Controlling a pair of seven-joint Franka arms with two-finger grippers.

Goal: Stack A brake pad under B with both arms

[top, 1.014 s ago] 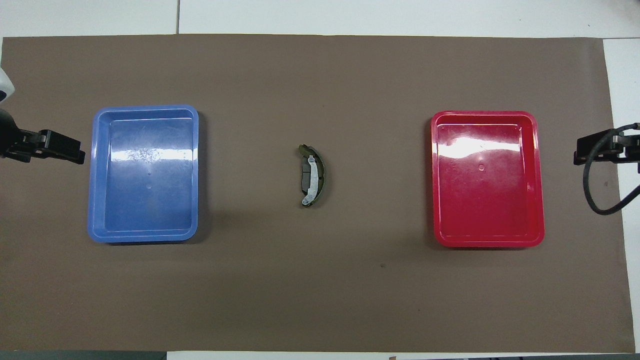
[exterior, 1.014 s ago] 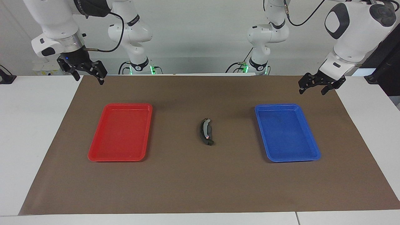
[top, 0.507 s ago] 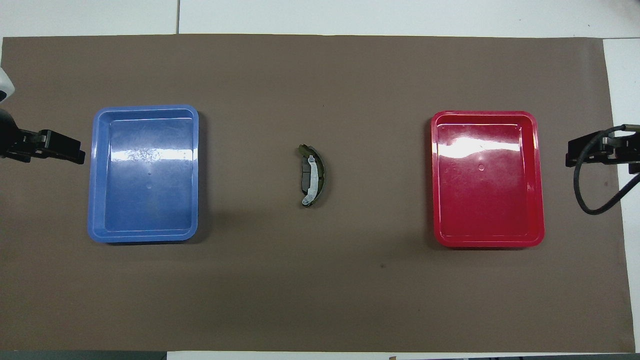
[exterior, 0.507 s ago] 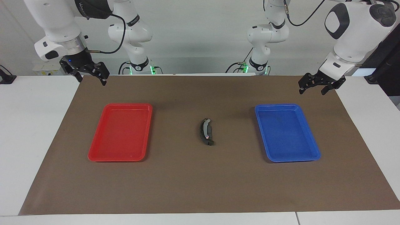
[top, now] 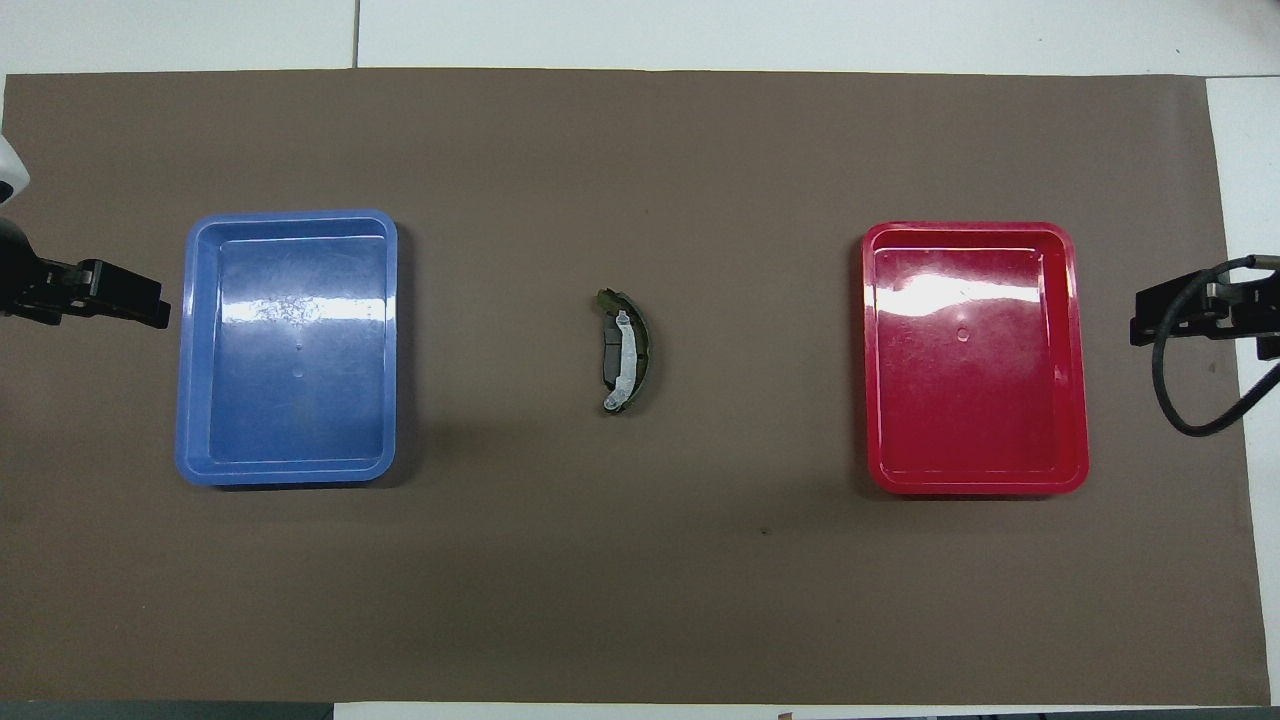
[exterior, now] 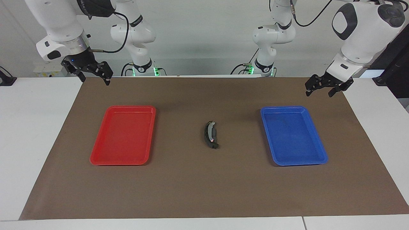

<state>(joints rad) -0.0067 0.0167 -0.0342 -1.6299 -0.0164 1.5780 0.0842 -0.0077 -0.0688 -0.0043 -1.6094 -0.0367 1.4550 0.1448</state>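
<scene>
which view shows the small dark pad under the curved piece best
The overhead view: the A brake pad shows as a dark oblong beside the silver strip of B, which lies on it. In the facing view the stack is seen slantwise and the pad merges with B.

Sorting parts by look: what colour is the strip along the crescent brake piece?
Light silver-grey strip on the dark crescent piece; the overhead view shows it best.

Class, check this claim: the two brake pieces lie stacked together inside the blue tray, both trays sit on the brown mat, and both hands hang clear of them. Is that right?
One thing is wrong. The stacked brake pieces lie on the brown mat between the blue tray and the red tray, not inside the blue one. The overhead view shows both trays empty. The rest stands.
</scene>
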